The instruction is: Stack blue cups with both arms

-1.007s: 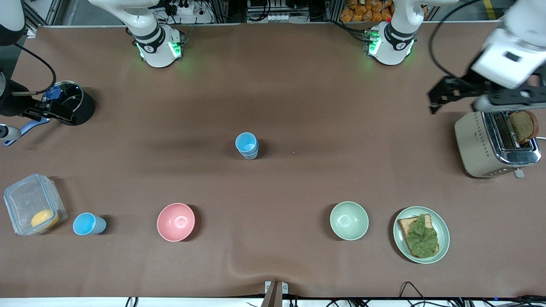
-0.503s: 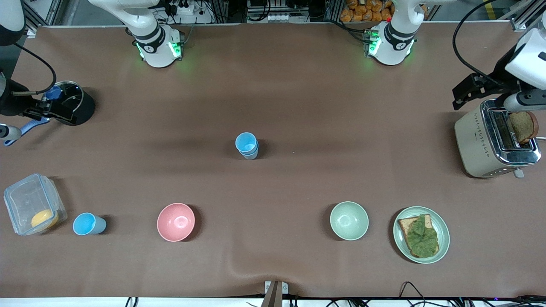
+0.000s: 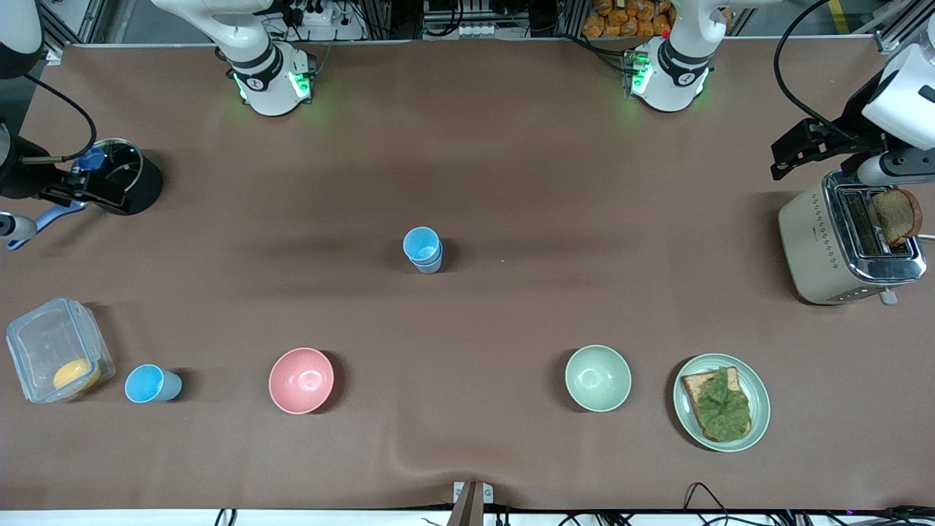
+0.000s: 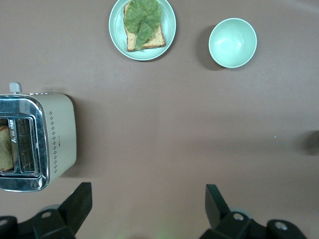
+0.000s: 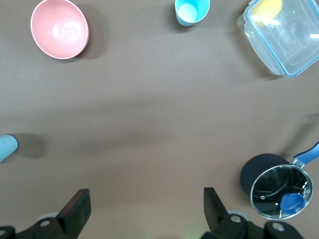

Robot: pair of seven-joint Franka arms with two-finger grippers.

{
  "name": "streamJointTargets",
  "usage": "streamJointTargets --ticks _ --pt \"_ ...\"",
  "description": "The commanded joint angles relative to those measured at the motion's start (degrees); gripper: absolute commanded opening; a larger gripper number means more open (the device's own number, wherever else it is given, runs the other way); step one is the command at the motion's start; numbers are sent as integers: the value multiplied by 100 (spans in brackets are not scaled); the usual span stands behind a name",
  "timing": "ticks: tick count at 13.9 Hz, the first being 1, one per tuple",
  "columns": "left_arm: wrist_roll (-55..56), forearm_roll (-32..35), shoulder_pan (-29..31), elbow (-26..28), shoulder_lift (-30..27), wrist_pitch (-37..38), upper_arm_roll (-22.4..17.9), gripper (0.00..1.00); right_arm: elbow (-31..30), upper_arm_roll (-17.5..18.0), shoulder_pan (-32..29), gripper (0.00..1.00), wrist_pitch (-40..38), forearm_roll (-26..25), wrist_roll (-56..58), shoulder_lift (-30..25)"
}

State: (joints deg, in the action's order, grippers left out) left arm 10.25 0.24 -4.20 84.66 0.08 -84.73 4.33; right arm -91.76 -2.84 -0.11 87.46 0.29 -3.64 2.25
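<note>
So, bench [image 3: 511,183] first: I see my left hand [image 4: 149,211] spread wide and empty, up over the toaster [image 3: 847,245] at the left arm's end. My right hand [image 5: 144,211] is also wide and empty, over the pot [image 3: 128,175] at the right arm's end. Stacked blue cups [image 3: 423,249] stand mid-bench. A single blue cup [image 3: 150,383] sits near the front edge toward the right arm's end, beside a clear container [image 3: 55,351].

You've got two blue cups nested [image 3: 423,250] upright mid-table, brighter blue inside. A third blue cup [image 3: 151,384] stands alone, upright and mouth up, nearer the front camera toward the right arm's end of the table.
</note>
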Motion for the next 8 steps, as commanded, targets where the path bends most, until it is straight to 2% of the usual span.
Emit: streamJointTargets --ticks 1,8 --pt "-41 -94 77 94 -42 -156 33 100 -61 29 -50 100 -27 -64 65 -67" --pt "-49 -50 244 183 71 -413 33 100 -61 29 -59 100 -45 -64 65 -67"
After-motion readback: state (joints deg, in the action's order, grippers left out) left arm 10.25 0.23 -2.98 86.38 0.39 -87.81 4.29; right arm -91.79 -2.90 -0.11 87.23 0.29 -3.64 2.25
